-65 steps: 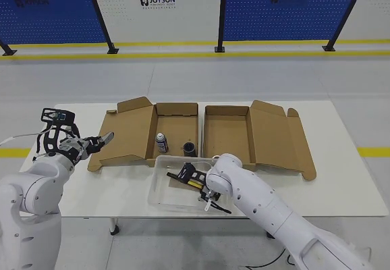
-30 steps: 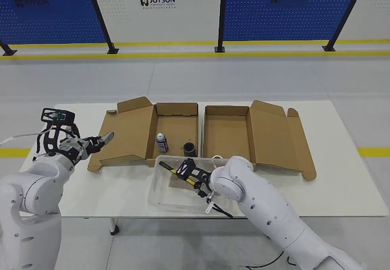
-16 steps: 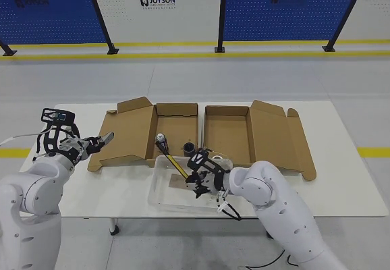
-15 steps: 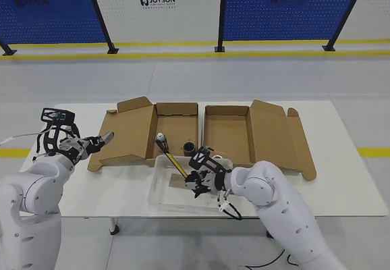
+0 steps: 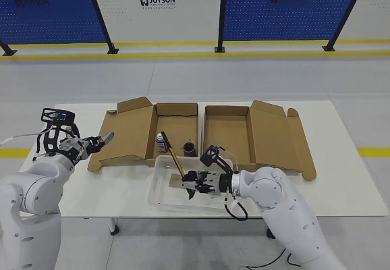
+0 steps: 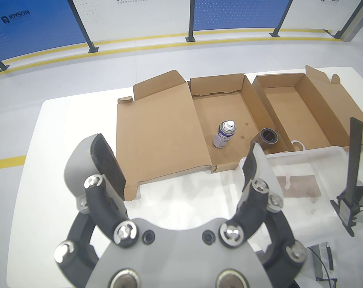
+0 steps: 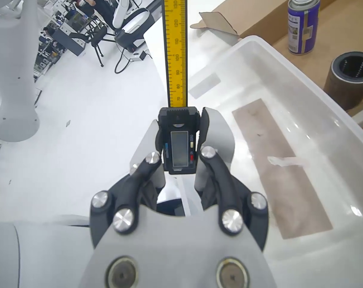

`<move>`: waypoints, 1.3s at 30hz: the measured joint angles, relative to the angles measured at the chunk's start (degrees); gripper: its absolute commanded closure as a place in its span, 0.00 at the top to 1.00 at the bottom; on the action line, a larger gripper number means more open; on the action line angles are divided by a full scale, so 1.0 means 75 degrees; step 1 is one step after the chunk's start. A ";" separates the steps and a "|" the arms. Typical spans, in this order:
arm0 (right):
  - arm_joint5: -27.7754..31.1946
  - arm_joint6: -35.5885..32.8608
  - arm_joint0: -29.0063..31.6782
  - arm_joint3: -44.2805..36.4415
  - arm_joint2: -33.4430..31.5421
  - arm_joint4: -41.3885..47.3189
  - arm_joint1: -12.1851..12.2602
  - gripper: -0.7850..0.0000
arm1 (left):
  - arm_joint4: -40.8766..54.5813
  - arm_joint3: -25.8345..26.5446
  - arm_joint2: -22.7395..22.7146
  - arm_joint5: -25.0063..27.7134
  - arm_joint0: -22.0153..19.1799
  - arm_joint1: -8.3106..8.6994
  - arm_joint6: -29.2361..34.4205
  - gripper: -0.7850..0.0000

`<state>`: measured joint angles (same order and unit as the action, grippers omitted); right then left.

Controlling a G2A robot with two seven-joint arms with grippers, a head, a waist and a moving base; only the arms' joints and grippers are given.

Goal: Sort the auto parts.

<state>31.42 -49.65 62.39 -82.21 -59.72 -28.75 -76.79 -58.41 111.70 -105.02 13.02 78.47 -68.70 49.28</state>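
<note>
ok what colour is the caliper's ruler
The ruler is yellow with black marks, clearest in the right wrist view.

Yellow-scale caliper (image 7: 176, 46) in right pincer (image 7: 181, 139) over clear bin (image 6: 307, 151); upright spray can (image 7: 303, 25) & black cylinder (image 7: 350, 76) in left cardboard box (image 6: 229, 106).

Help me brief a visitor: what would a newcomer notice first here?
The right gripper stands out, shut on a yellow caliper held over the clear bin. Beyond it sit a left box, holding a can and a black cylinder, and a right box. The left gripper hangs open near the table's left end.
</note>
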 measured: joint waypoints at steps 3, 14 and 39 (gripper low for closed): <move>-0.0030 0.0057 -0.0025 0.0005 0.0058 -0.0015 0.0014 0.00 | 0.0000 0.0000 0.0000 0.0000 0.0000 0.0000 0.0000 1.00; -0.0146 0.0262 -0.0121 -0.0026 0.0197 -0.0006 0.0067 0.00 | 0.0000 0.0000 0.0000 0.0000 0.0000 0.0000 0.0000 1.00; -0.4408 0.3119 -0.0081 -0.0811 -0.0702 -0.2864 0.0155 0.00 | 0.0000 0.0000 0.0000 0.0000 0.0000 0.0000 0.0000 1.00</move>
<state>-1.64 -26.26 61.78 -88.29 -64.99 -50.23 -75.63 -58.41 111.70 -105.02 13.02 78.47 -68.70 49.28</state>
